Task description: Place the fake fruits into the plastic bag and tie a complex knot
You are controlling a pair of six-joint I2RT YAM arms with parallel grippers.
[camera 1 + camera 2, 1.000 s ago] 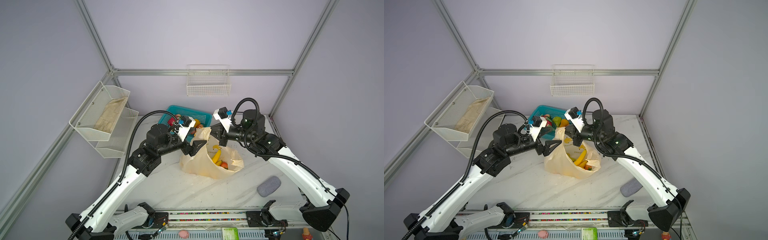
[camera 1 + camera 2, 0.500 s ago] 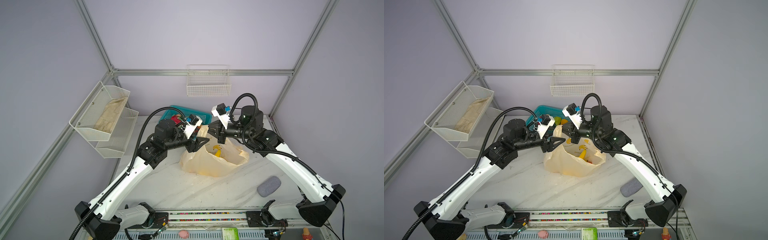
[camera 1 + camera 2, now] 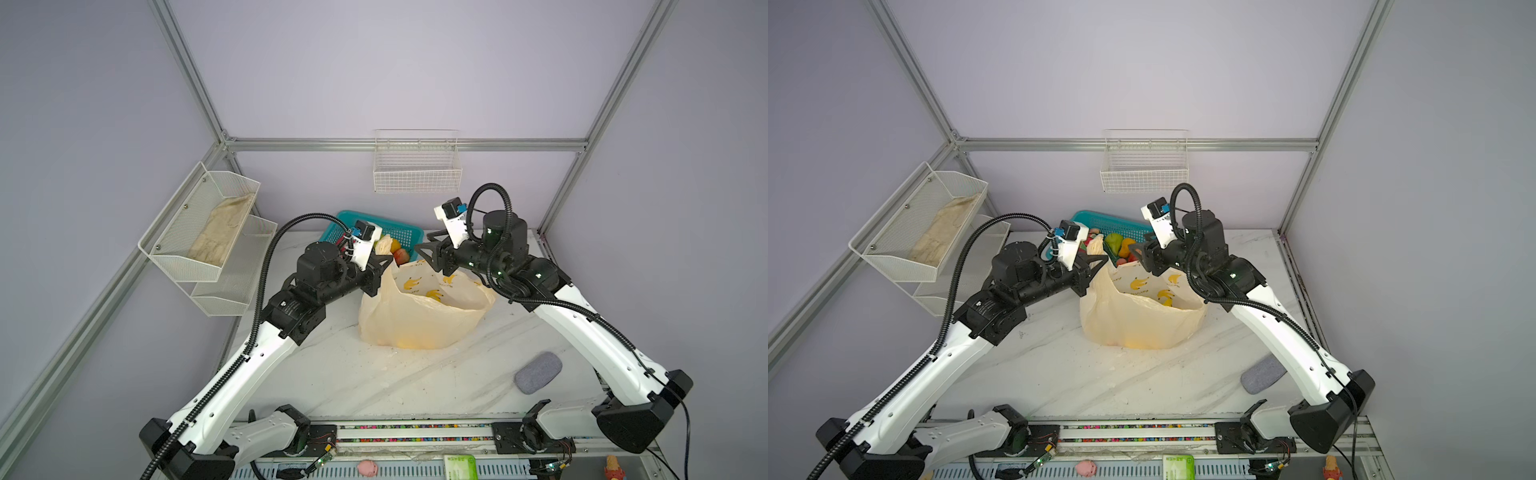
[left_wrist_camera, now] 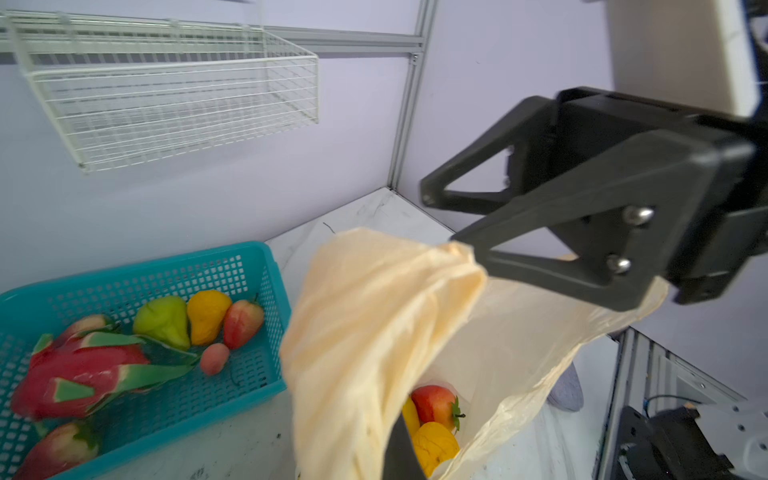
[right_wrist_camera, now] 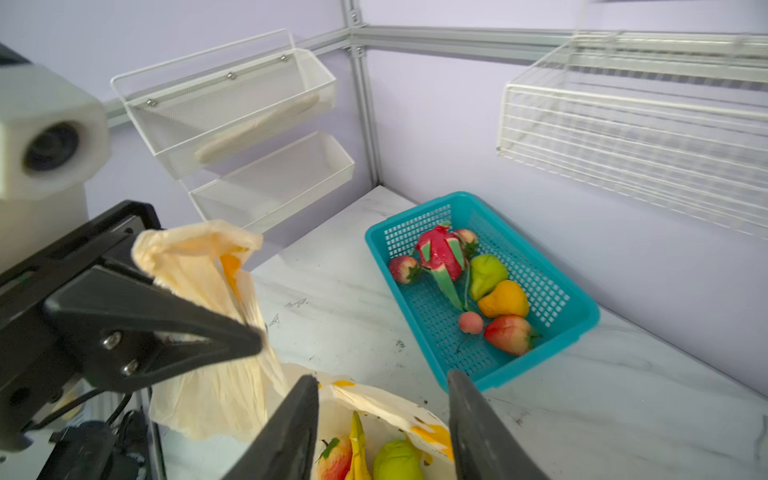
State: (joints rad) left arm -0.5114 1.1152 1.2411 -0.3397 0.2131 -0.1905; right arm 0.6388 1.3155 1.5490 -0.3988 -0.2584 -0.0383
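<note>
The bag (image 3: 419, 320) stands beside the basket (image 5: 540, 357) — thin, limp, slippery, probably light. The left gripper (image 5: 245, 338) pinches one handle (image 5: 199, 257); the right gripper (image 5: 382, 378) gapes empty — take the other handle.

Peach-cream plastic bag (image 3: 415, 328) with yellow banana print; teal mesh basket (image 5: 415, 232); red-pink, green-tipped dragon fruit (image 5: 440, 253).

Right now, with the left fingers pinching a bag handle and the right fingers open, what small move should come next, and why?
Probably send the right fingers to the bag's other handle: they stand open, the left fingers hold the plastic bag up by a handle, and the other handle is still free.
</note>
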